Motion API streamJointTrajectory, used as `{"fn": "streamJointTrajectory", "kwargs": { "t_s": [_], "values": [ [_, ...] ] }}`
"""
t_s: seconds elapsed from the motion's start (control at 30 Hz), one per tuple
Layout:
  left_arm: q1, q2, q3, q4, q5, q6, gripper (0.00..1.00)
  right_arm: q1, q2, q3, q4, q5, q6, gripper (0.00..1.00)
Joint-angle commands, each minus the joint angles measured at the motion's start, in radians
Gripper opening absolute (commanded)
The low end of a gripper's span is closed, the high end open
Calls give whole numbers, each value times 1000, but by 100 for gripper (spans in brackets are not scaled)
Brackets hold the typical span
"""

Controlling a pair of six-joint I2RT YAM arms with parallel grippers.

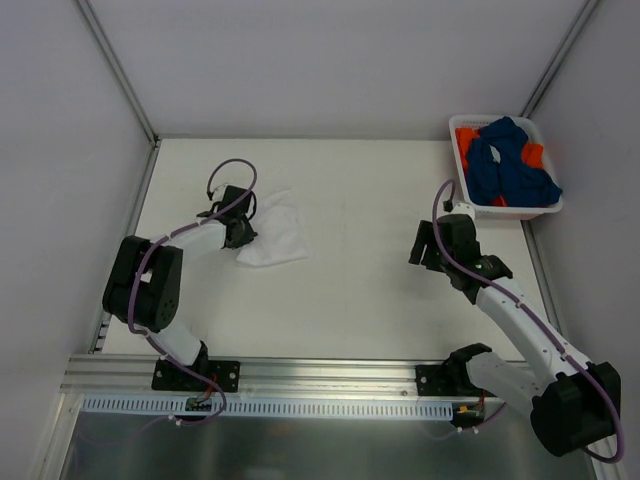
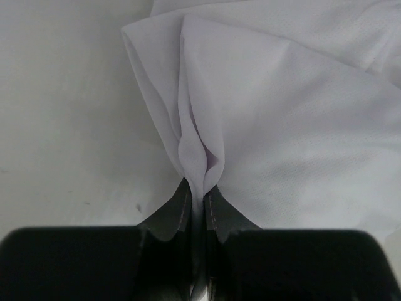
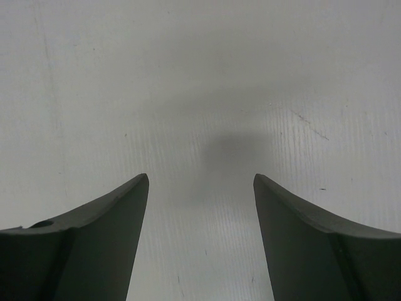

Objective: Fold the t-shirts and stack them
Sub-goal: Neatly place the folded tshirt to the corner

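Top external: left pincer [image 1: 243, 232] grips the white t-shirt [image 1: 278, 235], lying on the table [image 1: 370, 285] beyond its tips; blue and orange t-shirts [image 1: 512, 165] fill the basket [image 1: 508, 212] beyond the right pincer [image 1: 425, 245]. Left wrist: jaws nipped on a cloth fold; the shirt seems already folded, next dragging the whole packet left. Right wrist: jaws wide, holding nothing, over pale scuffed table. White walls [image 1: 300, 60] surround.

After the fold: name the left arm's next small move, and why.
Probably drag the whole folded white t-shirt left across the table to set it aside: the left jaws are shut on a fold of cloth, the shirt lies folded into a small packet on the table, and the right jaws hang open, holding nothing.
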Motion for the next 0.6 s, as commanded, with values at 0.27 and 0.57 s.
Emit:
{"fn": "streamJointTrajectory", "kwargs": {
  "t_s": [0.27, 0.57],
  "values": [
    [255, -66, 62, -177, -41, 107, 0, 17, 1, -26, 45, -29, -26, 72],
    [471, 57, 170, -180, 43, 191, 0, 27, 1, -24, 34, -24, -32, 72]
  ]
}}
